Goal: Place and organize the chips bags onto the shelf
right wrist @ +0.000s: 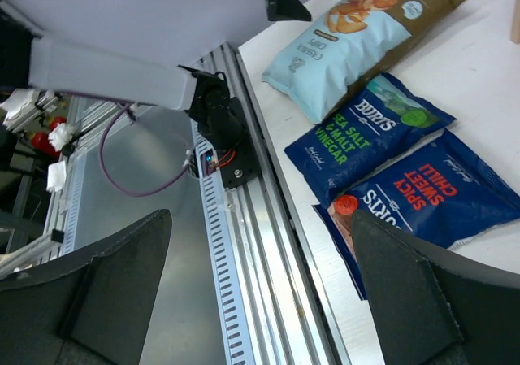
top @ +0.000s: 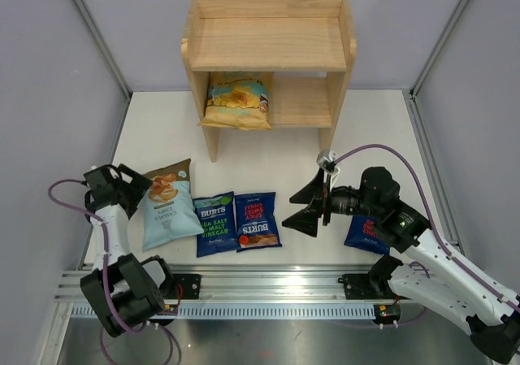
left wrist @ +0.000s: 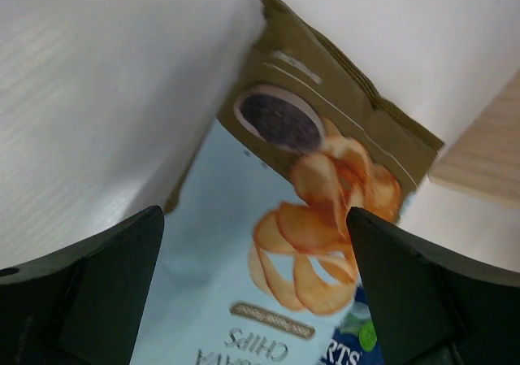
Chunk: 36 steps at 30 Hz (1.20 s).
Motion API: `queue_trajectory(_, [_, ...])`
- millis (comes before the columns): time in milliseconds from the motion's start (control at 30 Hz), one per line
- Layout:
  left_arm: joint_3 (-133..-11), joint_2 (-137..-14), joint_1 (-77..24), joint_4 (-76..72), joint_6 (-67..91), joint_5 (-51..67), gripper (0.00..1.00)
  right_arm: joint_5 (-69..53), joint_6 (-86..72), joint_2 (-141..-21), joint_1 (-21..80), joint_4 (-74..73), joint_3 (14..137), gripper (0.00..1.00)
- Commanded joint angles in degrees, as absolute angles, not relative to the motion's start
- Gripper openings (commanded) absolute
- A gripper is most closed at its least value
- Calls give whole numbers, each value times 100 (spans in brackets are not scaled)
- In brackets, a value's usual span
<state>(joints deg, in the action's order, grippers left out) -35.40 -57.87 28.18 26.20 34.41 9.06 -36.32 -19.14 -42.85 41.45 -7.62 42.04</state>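
Observation:
The wooden shelf (top: pixel 268 44) stands at the back; the yellow-and-teal bag (top: pixel 236 101) lies on the left of its lower tier. The pale blue cassava bag (top: pixel 166 204) lies flat at the front left, and two dark blue BURTS bags (top: pixel 215 223) (top: pixel 258 220) lie beside it. A third BURTS bag (top: pixel 363 233) lies partly under the right arm. My left gripper (top: pixel 138 190) is open at the cassava bag's left edge; in the left wrist view it (left wrist: pixel 253 219) is open over that bag (left wrist: pixel 276 243). My right gripper (top: pixel 307 208) is open and empty, right of the BURTS bags.
The right wrist view looks past the open right gripper (right wrist: pixel 260 219) at the metal rail (right wrist: pixel 252 243) on the table's near edge, with the cassava bag (right wrist: pixel 349 44) and two BURTS bags (right wrist: pixel 370 137) (right wrist: pixel 431 194) beyond. The shelf's upper tier holds nothing.

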Motion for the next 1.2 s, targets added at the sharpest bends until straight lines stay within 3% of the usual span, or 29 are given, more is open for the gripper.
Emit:
queue_trajectory(0, [-3656, -6230, 3277, 2065, 3533, 1432, 99, -4340, -1521, -4087, 4140, -458, 4096, 99])
queue_trajectory(133, [-3630, -6565, 3410, 2022, 3524, 1108, 99, -4561, -1503, -4087, 4140, -360, 4078, 99])
queue_trajectory(633, [-2295, -7093, 3393, 554, 3893, 2522, 99, -4456, -1819, -3736, 4140, -202, 3779, 98])
queue_trajectory(733, [-2023, -7154, 3401, 247, 3937, 2382, 91, -4386, -1819, -3727, 4140, -202, 3753, 98])
queue_trajectory(867, [-1644, -7146, 3401, -298, 4200, 2364, 58, -4272, -1828, -3770, 4140, -211, 3735, 98])
queue_trajectory(900, [-1609, -7137, 3401, -403, 4253, 2373, 44, -4254, -1819, -3805, 4140, -202, 3735, 99])
queue_trajectory(1000, [-1512, -7006, 3393, -457, 4447, 2364, 31, -4254, -1819, -3893, 4140, -193, 3735, 98])
queue_trajectory(1167, [-1284, -6051, 3401, -422, 4851, 2285, 24, -4210, -1819, -4051, 4140, -184, 3753, 99])
